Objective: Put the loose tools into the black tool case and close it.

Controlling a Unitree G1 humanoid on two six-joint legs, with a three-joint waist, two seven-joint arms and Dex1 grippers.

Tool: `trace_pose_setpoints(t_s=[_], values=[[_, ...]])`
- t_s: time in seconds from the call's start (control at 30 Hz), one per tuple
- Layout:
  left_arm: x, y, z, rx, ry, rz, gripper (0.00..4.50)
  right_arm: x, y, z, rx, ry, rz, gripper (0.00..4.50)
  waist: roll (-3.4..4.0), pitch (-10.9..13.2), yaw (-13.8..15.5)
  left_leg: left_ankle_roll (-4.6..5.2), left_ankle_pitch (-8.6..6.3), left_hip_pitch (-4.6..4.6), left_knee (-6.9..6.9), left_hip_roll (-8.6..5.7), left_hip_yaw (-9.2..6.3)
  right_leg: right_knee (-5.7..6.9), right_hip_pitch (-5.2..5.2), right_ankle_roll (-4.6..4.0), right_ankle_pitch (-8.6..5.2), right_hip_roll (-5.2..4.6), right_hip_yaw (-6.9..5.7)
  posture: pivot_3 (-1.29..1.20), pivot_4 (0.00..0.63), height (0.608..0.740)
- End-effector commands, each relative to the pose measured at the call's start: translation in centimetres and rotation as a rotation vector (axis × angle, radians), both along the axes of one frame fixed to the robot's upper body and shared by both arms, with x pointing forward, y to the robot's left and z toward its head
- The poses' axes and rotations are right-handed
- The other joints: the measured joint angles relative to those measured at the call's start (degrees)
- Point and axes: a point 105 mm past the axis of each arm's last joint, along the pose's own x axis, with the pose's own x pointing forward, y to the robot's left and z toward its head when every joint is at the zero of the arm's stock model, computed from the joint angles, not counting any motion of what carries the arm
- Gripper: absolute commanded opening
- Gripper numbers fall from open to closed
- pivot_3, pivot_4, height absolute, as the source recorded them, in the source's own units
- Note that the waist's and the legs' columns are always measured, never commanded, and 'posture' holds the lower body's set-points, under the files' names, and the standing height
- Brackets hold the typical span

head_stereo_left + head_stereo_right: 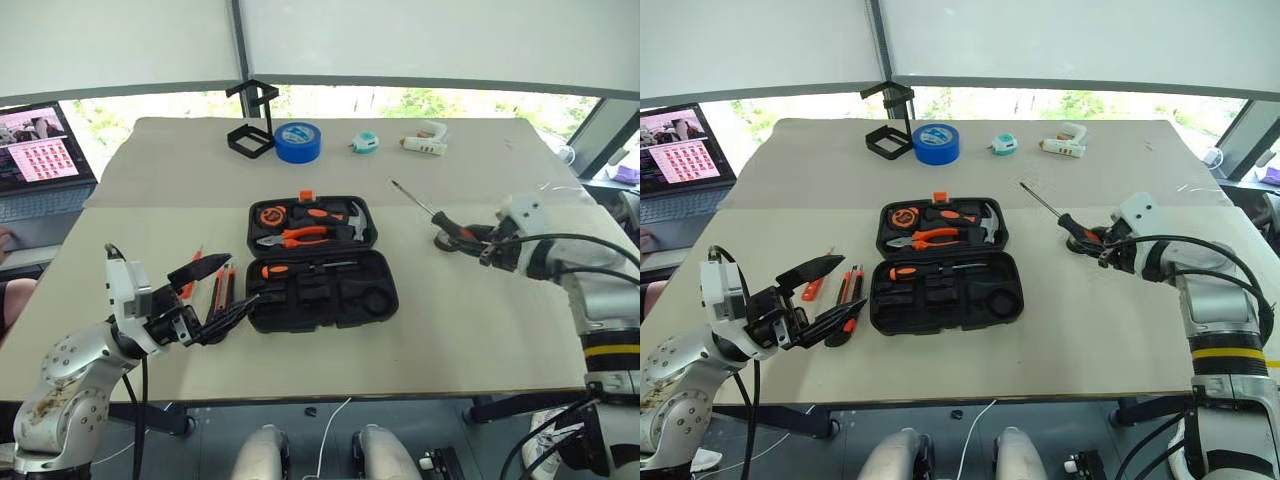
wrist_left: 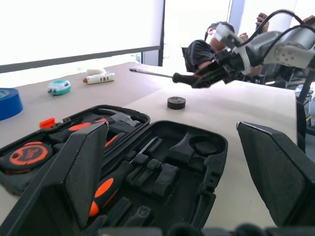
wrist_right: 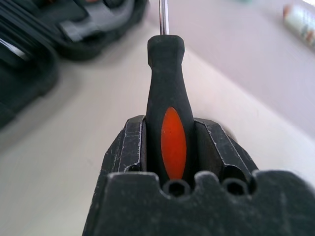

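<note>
The black tool case lies open in the middle of the table, with pliers, a hammer and a tape measure in its lid and one screwdriver in its base. My right gripper is shut on a black-and-orange screwdriver and holds it above the table, to the right of the case. Its shaft points away to the far left. A small dark grey tape roll lies on the table under it. My left gripper hovers open left of the case, over a utility knife and a slim orange tester screwdriver.
Along the table's far side stand a black wire-frame stand, a big blue tape roll, a teal tape measure and a white glue gun. A laptop sits off the left edge. A person sits beyond the table.
</note>
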Motion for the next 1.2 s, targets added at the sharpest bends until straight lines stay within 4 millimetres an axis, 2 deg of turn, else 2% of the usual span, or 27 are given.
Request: trace_pose_setpoints(t_s=[0.03,0.13,0.27,0.37,0.53,0.63,1.07,1.13,1.2], values=[[-0.8,0.7,-0.1,0.136,-0.061,-0.031,4.5,-2.5,5.4,2.3,-0.072,-0.095,0.38,1.04,0.01,0.0,-0.2,0.0,0.0,0.08,-0.09,0.0,0.02,-0.01,0.01,-0.02,-0.01,0.02,0.01,0.0,0.15,0.74],[-1.2,1.8,-1.5,0.238,-0.041,-0.048,4.5,-2.5,8.1,1.4,-0.178,-0.069,0.522,1.04,0.02,0.0,-0.3,-0.01,0.0,0.15,-0.15,0.03,0.06,0.0,0.0,-0.08,-0.04,0.05,0.02,0.0,0.15,0.74],[-1.5,3.7,-3.4,0.293,0.015,-0.015,4.5,-1.6,10.6,-1.2,-0.363,-0.004,0.634,1.04,0.02,0.0,0.0,-0.02,0.01,0.03,-0.15,0.03,0.15,0.03,-0.2,-0.11,-0.05,-0.05,0.0,0.0,0.15,0.74],[-1.7,4.1,-3.8,0.279,0.027,0.012,4.5,-0.6,10.9,-2.7,-0.427,0.063,0.607,1.04,0.0,0.0,0.5,-0.05,0.03,-0.19,-0.15,0.01,0.18,0.07,-0.47,-0.12,-0.05,-0.14,0.0,0.0,0.15,0.74],[-2.2,3.7,-4.2,0.266,0.028,0.014,4.5,0.4,11.6,-3.0,-0.391,0.108,0.559,1.04,-0.01,0.1,0.7,-0.1,0.07,-0.56,-0.13,0.0,0.25,0.09,-0.8,-0.1,0.0,-0.19,0.01,0.0,0.15,0.74],[-2.2,3.8,-4.2,0.267,0.027,0.027,4.5,0.6,10.9,-3.6,-0.414,0.133,0.545,1.04,-0.01,0.1,0.4,-0.1,0.06,-0.54,-0.13,0.04,0.22,0.1,-0.8,-0.11,0.0,-0.15,-0.02,0.0,0.15,0.74],[-2.1,3.6,-3.8,0.258,0.019,0.039,4.5,2.0,11.2,-3.9,-0.468,0.101,0.535,1.04,-0.01,0.1,0.2,-0.11,0.06,-0.48,-0.13,0.04,0.23,0.16,-0.78,-0.15,0.02,-0.11,-0.05,0.0,0.15,0.74],[-2.1,3.9,-4.0,0.257,0.022,0.044,4.5,2.0,11.4,-3.4,-0.45,0.067,0.554,2.04,-0.01,0.1,0.2,-0.11,0.06,-0.48,-0.13,0.03,0.25,0.16,-0.78,-0.15,0.02,-0.12,-0.05,0.0,0.15,0.74],[-2.1,4.1,-4.2,0.257,0.025,0.047,4.5,1.9,11.7,-2.7,-0.427,0.036,0.573,2.63,-0.01,0.1,0.2,-0.11,0.06,-0.48,-0.13,0.04,0.27,0.16,-0.78,-0.15,0.02,-0.13,-0.05,0.0,0.15,0.74]])
